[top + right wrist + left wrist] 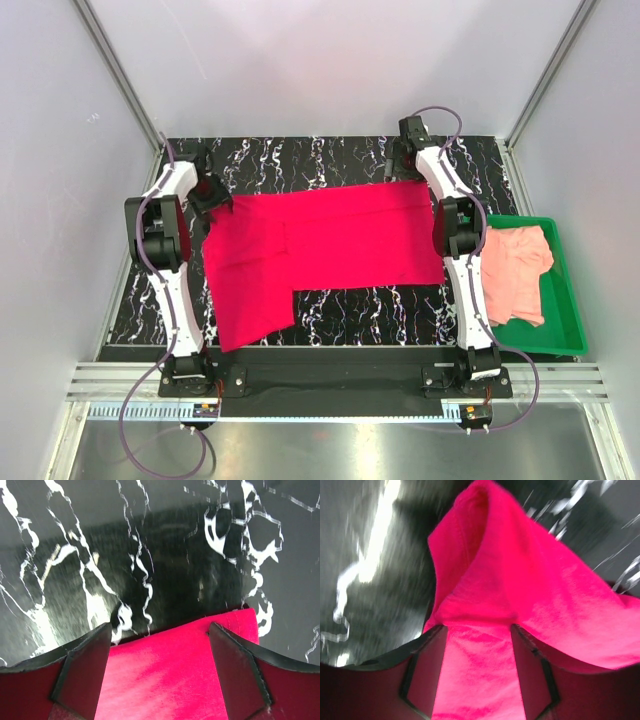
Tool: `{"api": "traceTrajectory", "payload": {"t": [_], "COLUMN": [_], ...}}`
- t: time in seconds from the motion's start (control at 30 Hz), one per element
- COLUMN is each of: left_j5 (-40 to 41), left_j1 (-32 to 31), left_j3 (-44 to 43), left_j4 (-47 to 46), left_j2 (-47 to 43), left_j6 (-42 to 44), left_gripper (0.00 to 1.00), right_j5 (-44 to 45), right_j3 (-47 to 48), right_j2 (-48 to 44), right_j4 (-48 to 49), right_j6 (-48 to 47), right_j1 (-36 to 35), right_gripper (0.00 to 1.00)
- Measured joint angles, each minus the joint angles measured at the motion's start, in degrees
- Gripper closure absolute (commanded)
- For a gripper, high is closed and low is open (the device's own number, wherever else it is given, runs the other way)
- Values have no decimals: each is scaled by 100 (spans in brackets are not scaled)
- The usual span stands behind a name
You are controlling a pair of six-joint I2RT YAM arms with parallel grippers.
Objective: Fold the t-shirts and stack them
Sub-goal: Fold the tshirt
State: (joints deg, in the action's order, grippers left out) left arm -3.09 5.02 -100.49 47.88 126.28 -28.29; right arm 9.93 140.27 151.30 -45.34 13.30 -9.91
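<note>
At the left edge of the bench [360, 300], the left arm [165, 240] is reaching away from its base, and the left gripper [207, 190] is sitting at the far-left corner of the crimson t-shirt [320, 245]. In the left wrist view, that gripper [477, 630] is showing its jaws standing apart, with the red cloth [520, 590] lying in the gap between them and rising beyond the tips into a rounded, hooded fold. The marbled black surface [380, 580] around it is blurring.

The crimson t-shirt is lying flat across the middle of the bench in a rough L: a wide band is running from arm to arm, and a leg is dropping along the left side toward the near edge. Bare marble is showing in the notch under the band.

The right gripper [408, 150] is hovering at the shirt's far-right corner. From the right wrist, its jaws are gaping wide [160, 630], straddling the shirt's edge [165, 680] without closing on it, with bare bench [150, 545] lying beyond.

The right arm [460, 250] is standing just beside the red shirt's right edge, between it and the green tray [565, 300]. The salmon-pink t-shirt [515, 270] is lying crumpled inside that tray, at the far right.
</note>
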Motion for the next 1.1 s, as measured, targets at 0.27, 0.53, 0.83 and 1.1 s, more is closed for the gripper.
{"api": "traceTrajectory", "payload": {"t": [0.27,0.53,0.83,1.1], "left_j5": [-83,310,446,393], "left_j1": [-4,-210,-262,111], "left_j3": [-734,772,4151,5574], "left_j4": [-87,-437,-376,313], "left_j2": [129,-1926,-6000,-6485], "left_j6": [280,468,-369,-1255], "left_gripper": [20,19,29,43], "right_j5": [-221,-236,-942,-1912], "right_j3": [363,494,-2153,-5285], "right_j2": [116,-271,-3268,-5335], "right_j4": [-90,-308,-511,-190], "right_j6": [0,96,675,977], "right_j1": [146,328,308,-26], "right_gripper": [7,0,20,37]}}
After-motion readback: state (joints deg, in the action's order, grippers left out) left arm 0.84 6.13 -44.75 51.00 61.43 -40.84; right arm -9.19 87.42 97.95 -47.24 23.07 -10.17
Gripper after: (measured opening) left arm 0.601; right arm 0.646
